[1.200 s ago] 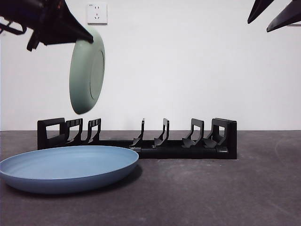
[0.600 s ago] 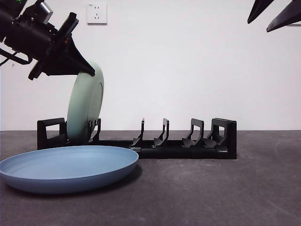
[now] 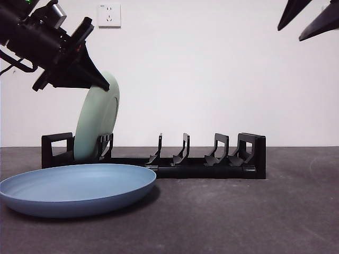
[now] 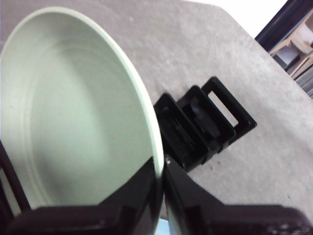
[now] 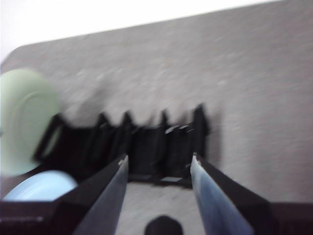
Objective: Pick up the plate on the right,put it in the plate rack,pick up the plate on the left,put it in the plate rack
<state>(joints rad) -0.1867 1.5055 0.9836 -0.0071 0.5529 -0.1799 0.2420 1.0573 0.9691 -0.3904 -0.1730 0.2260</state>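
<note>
My left gripper (image 3: 99, 83) (image 4: 160, 165) is shut on the top rim of a pale green plate (image 3: 98, 123) (image 4: 73, 112). The plate stands on edge, leaning slightly, with its lower edge in a slot at the left end of the black plate rack (image 3: 212, 168) (image 4: 210, 120). In front of the rack's left half a larger blue plate (image 3: 77, 188) lies flat on the table. My right gripper (image 3: 290, 33) (image 5: 159, 159) hangs open high at the right, empty, beyond the rack's right end. Its blurred view also shows the green plate (image 5: 22, 120) and the blue plate (image 5: 39, 186).
Dark grey table (image 3: 254, 211) with a white wall behind it and a wall socket (image 3: 109, 15) high on the left. The rack's middle and right dividers (image 3: 183, 151) hold nothing.
The left gripper has brought the green plate down from mid-air into the rack's left end and tilted it a little. The right gripper has barely moved.
</note>
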